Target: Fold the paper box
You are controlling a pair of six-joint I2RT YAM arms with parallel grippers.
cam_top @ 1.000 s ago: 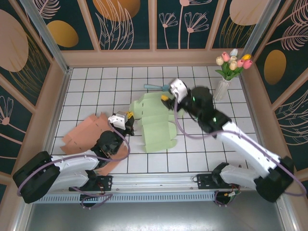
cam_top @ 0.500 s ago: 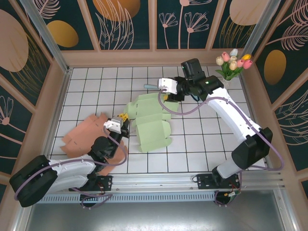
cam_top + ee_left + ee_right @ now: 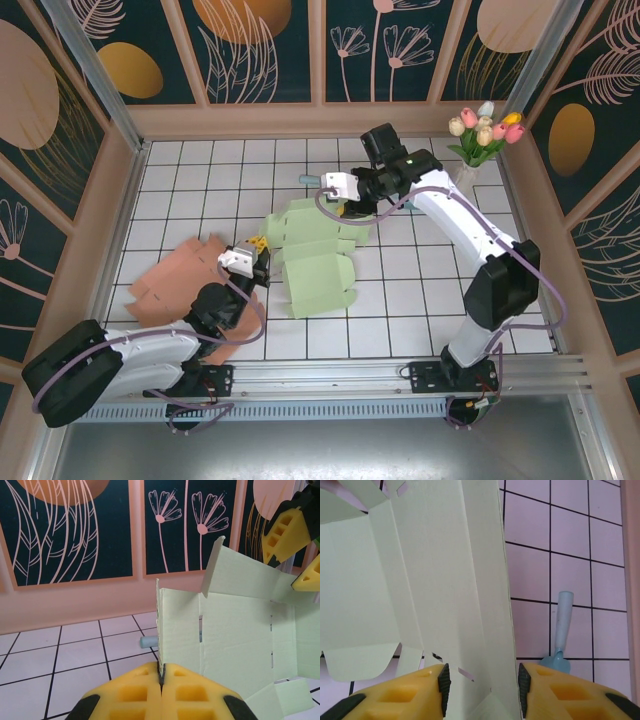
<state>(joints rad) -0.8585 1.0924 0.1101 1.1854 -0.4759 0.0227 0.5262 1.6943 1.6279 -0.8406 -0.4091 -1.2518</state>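
The pale green paper box point(image 3: 318, 270) lies partly unfolded at the centre of the tiled surface point(image 3: 430, 290). Left hand point(image 3: 161, 672): clenched on an upright flap edge at the box's left side. Right hand point(image 3: 481, 685): pads apart, straddling a panel at the far right; contact cannot be determined.

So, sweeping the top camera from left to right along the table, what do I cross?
Orange cardboard sheet → left end effector, pinching the box's left edge → green paper box → vase of tulips.
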